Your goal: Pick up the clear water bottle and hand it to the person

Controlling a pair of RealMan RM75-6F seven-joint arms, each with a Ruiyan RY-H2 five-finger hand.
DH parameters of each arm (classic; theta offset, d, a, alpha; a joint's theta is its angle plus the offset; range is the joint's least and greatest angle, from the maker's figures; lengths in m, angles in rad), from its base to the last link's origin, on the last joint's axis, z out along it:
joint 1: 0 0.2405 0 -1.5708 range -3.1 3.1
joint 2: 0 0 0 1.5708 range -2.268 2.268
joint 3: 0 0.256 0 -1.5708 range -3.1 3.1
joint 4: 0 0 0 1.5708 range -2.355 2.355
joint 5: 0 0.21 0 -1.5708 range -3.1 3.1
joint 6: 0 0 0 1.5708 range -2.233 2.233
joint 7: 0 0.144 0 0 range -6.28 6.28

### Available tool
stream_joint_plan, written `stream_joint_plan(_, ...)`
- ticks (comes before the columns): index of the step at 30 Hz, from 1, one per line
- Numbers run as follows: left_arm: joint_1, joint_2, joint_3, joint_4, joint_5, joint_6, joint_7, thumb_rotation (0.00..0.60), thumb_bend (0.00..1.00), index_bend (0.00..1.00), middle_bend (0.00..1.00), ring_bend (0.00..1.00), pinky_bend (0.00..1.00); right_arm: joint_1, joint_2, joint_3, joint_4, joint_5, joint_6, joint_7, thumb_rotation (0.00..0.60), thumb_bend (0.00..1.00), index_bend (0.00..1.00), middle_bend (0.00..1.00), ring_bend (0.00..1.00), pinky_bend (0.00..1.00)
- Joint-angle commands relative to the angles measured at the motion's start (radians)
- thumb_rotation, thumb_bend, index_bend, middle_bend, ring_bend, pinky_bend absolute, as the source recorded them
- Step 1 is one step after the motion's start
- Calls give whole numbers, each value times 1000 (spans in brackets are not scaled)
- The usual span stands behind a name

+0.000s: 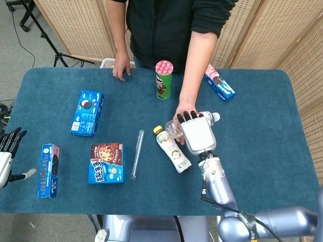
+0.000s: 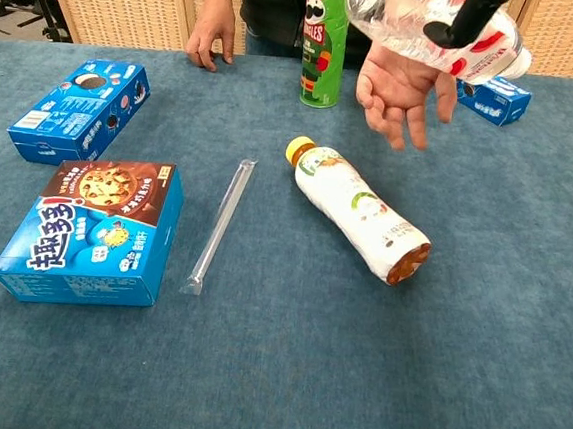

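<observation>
You're at the handover: your right hand [image 1: 197, 132] grips the clear water bottle [image 2: 433, 27] above the person's open palm [image 2: 403, 92], so release only once they've grasped it.

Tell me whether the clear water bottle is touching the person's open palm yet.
Apart. The chest view shows the clear water bottle, held by the right hand, above the person's hand.

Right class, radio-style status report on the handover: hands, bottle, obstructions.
Right hand holds clear water bottle aloft, over person's open palm. Left hand idle at table edge, fingers apart. Yellow-capped drink bottle lies below; path unobstructed.
</observation>
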Motion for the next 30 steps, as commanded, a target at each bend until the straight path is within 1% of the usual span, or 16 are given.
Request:
stream_joint_plan(1,0,1,0,2,-2,-2,-5,600,0,0,0,0,5,94,-100,40,65,102,127,-132,600,1000,721,748,630,476)
stream_joint_plan(4,2,5,-1,5,-1,2,-17,600,0,0,0,0,5,145,-165,64,127,179,200,-202,600,1000,722,736,631,476)
stream_joint_plan(8,4,8,-1,9,-2,3,-28,600,0,0,0,0,5,170,-210,66,183,199,226,-212,600,1000,721,678,617,476)
stream_joint_plan(9,5,9,-2,10,-2,4,-30,600,0,0,0,0,5,172,-217,63,196,204,227,-211,600,1000,709,636,585,475)
stream_joint_plan(11,5,9,-1,11,-2,4,-34,600,0,0,0,0,5,171,-224,62,202,222,229,-213,600,980,606,502,464,414)
stream_joint_plan(12,5,10,-1,12,-2,4,-35,600,0,0,0,0,5,170,-226,66,201,239,229,-215,600,866,475,365,338,337)
stream_joint_plan(13,5,10,-1,12,-2,4,-36,600,0,0,0,0,5,169,-226,70,199,256,230,-218,600,644,322,214,203,260)
stream_joint_plan(14,5,10,-2,13,-2,3,-36,600,0,0,0,0,5,169,-225,74,197,268,231,-222,600,452,230,129,127,224)
stream_joint_plan(15,5,10,-2,14,-2,3,-37,600,0,0,0,0,5,169,-224,75,196,271,232,-223,600,197,124,44,49,200)
stream_joint_plan(16,5,9,-1,14,-2,3,-37,600,0,0,0,0,5,169,-222,76,193,272,232,-220,600,48,54,8,15,188)
stream_joint_plan(17,5,9,-1,14,-2,2,-37,600,0,0,0,0,5,168,-221,78,189,271,231,-213,600,8,26,1,4,182)
stream_joint_plan(19,4,9,-1,14,-3,1,-36,600,0,0,0,0,5,165,-217,83,180,265,227,-195,600,0,0,0,0,174)
stream_joint_plan(25,4,8,0,10,0,0,-29,600,0,0,0,0,5,158,-197,84,149,232,221,-155,600,0,0,0,0,155)
stream_joint_plan(30,4,7,1,8,1,1,-28,600,0,0,0,0,5,156,-175,90,114,229,234,-150,600,0,0,0,0,143)
